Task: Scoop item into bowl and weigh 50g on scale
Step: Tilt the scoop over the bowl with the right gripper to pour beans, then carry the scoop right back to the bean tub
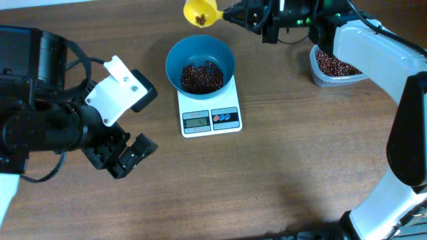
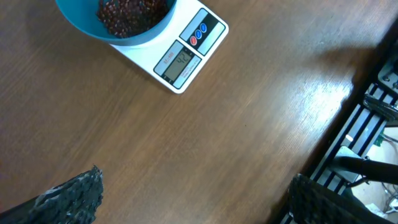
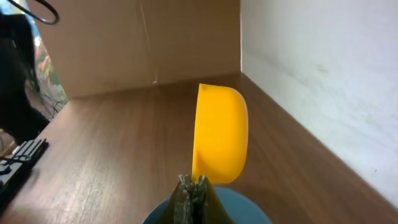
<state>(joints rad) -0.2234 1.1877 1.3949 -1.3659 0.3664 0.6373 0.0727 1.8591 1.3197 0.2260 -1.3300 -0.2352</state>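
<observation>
The brown wooden table [image 1: 280, 173] carries the small white kitchen scale [image 1: 210, 119] near its middle and, well apart at the right side, a clear plastic tub [image 1: 327, 80].

Teal-blue round bowl [image 1: 179, 59] sat upright on the white square scale [image 1: 235, 100], covering its platform toward 12 o'clock. Dark red-brown beans [image 1: 202, 76] lay as a loose heap on the bowl floor, well below the rim. Scale's grey display [image 1: 197, 121] was lit, with the red and blue buttons [image 1: 225, 118] beside it, along its 6 o'clock edge.
</observation>
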